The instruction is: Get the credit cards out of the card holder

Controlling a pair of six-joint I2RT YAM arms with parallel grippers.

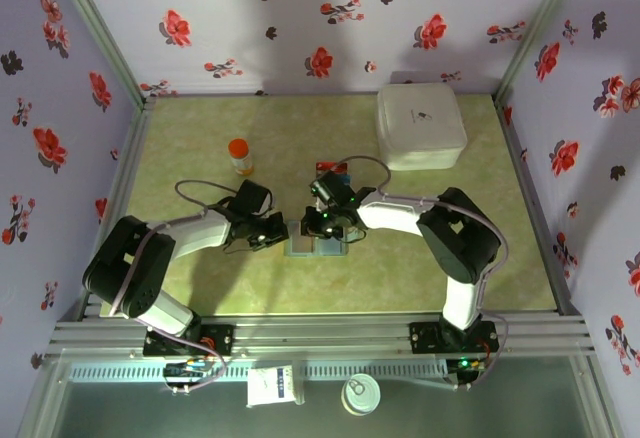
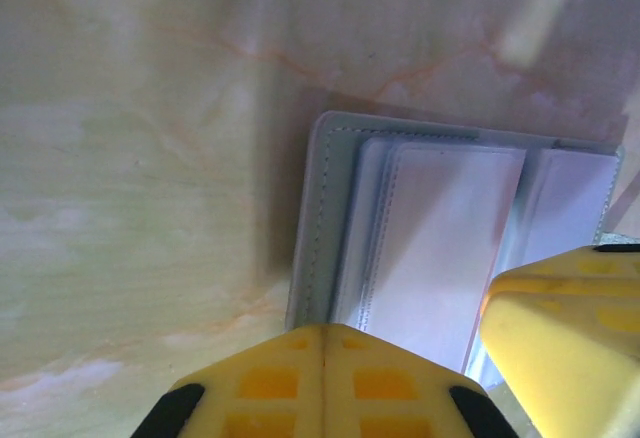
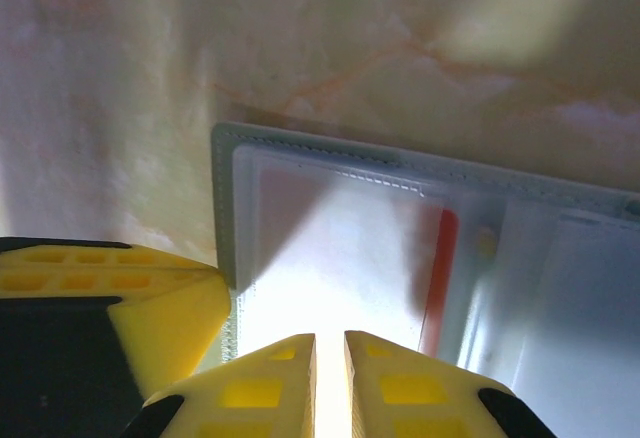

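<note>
**Both grippers worked at the open card holder**

The card holder (image 1: 322, 247) lay open and flat on the marbled green table (image 1: 200, 128), mid-table between the two arms. The left gripper (image 1: 272, 233) was at its left edge. In the left wrist view its yellow fingers (image 2: 270, 383) were pressed fully together at the holder's near rim, with nothing seen between them.

The right gripper (image 1: 330, 226) was down over the holder (image 3: 330, 158). A thin bright slit remained between its fingers (image 3: 265, 388), and whether they pinched a sleeve could not be told. A red-orange credit card (image 3: 440, 268) sat edge-on inside a clear pocket.

A white box (image 1: 420, 126) stood far right, and an orange-capped bottle (image 1: 240, 155) stood behind the left gripper.
</note>
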